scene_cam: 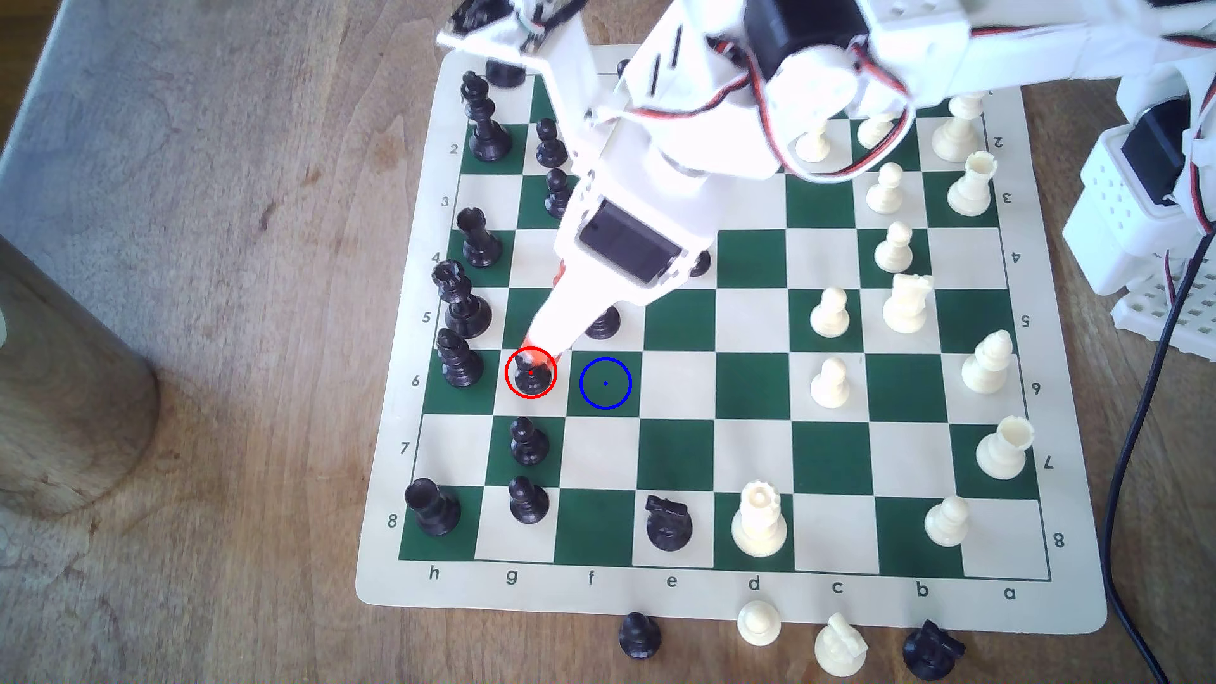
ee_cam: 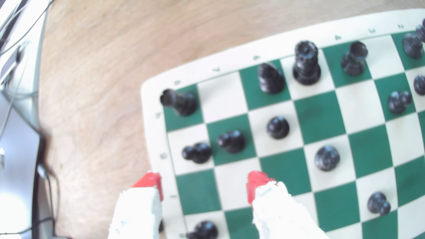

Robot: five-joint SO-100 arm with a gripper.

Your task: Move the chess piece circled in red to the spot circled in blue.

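While its two white fingers with red tips stand spread apart, the gripper (ee_cam: 204, 183) hangs above the board with nothing between them. From the wrist view, one red fingertip (ee_cam: 150, 180) sits over the cream border of the chess mat (ee_cam: 230, 59) and the other over a cream square, with a clear gap of board showing between them.

From the exterior view, the gripper (scene_cam: 541, 354) tapers down to a point that overlaps the top of the chess piece (scene_cam: 532, 376), a small glossy black pawn ringed in red. The pawn stands upright on a cream square in the g file, row 6. Whether the fingertips touch it cannot be told; the wrist view shows them open with no piece in their gap.

Just to the exterior view's right of the pawn lies the spot (scene_cam: 605, 383), a dark green square in the f file marked with a thin blue ring and centre dot, with no piece on it.

Further out, a taller black bishop (scene_cam: 458, 360) stands just to the exterior view's left of the pawn, and two more black pawns (scene_cam: 528, 442) stand below it in the same file. Cream-white pieces (scene_cam: 830, 383) occupy the exterior view's right side of the board. The mat rests on a wooden table (scene_cam: 230, 329).
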